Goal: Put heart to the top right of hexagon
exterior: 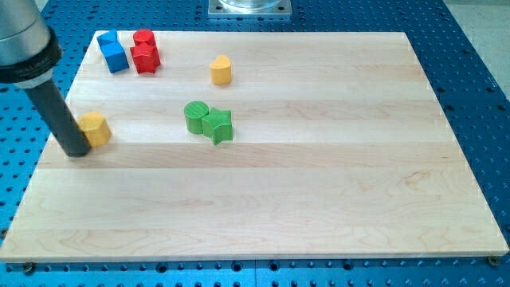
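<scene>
The yellow heart (pixel 221 70) lies in the upper middle of the wooden board (pixel 319 175). The yellow hexagon (pixel 96 128) lies near the board's left edge, well to the lower left of the heart. My tip (pixel 77 151) rests on the board right against the hexagon's left side, touching or almost touching it. The dark rod rises from it toward the view's top left.
Two blue blocks (pixel 113 51) and two red blocks (pixel 145 51) sit close together at the board's top left. A green cylinder (pixel 196 116) and a green star (pixel 217 125) touch each other in the middle left. A metal base (pixel 250 7) shows at the view's top.
</scene>
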Robot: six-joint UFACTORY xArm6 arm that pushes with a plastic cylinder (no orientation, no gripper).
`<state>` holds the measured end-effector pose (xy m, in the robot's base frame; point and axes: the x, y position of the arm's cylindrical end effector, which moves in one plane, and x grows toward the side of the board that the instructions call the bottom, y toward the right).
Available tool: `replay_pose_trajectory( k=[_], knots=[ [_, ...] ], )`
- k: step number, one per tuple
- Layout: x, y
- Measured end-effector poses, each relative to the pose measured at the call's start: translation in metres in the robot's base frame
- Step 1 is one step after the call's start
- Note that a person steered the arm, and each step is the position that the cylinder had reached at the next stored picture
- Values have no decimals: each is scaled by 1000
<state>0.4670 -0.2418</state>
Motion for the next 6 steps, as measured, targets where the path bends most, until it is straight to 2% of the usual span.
replay_pose_trajectory(
  k=[1,2,3,4,5,6],
  knots=[
    [19,29],
    [-10,44],
    [-11,26],
    [-47,109],
    [-119,123],
    [-118,201]
  ],
)
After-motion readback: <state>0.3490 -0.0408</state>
